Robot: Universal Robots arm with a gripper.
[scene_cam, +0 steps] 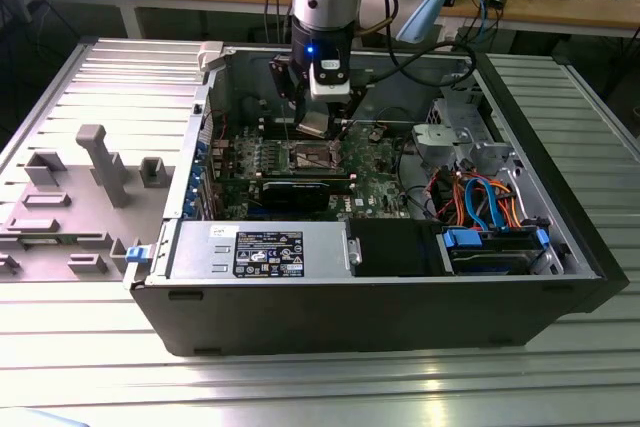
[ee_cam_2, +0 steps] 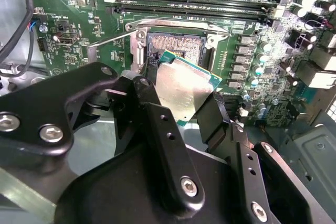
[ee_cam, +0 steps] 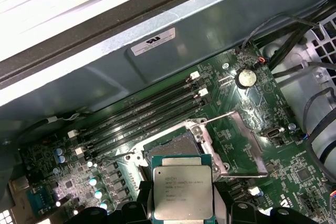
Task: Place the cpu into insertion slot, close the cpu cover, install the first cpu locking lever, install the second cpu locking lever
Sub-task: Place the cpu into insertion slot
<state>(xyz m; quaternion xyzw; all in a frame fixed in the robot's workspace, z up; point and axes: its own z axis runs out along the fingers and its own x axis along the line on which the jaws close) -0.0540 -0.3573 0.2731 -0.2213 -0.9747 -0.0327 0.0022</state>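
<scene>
Clamped between black fingers (ee_cam_2: 152,114), a flat, dull-silver square cpu (ee_cam_2: 184,90). Poised just above the metal-rimmed insertion slot (ee_cam_2: 176,45), thin silver cpu cover (ee_cam: 249,141) open beside.

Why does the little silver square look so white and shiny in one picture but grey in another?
In the second wrist view, light bounces off the metal top of the chip, held in the pincer, so it glares white; in the first wrist view it looks plain grey, no glare; in the exterior view the metal table shines bright.
</scene>
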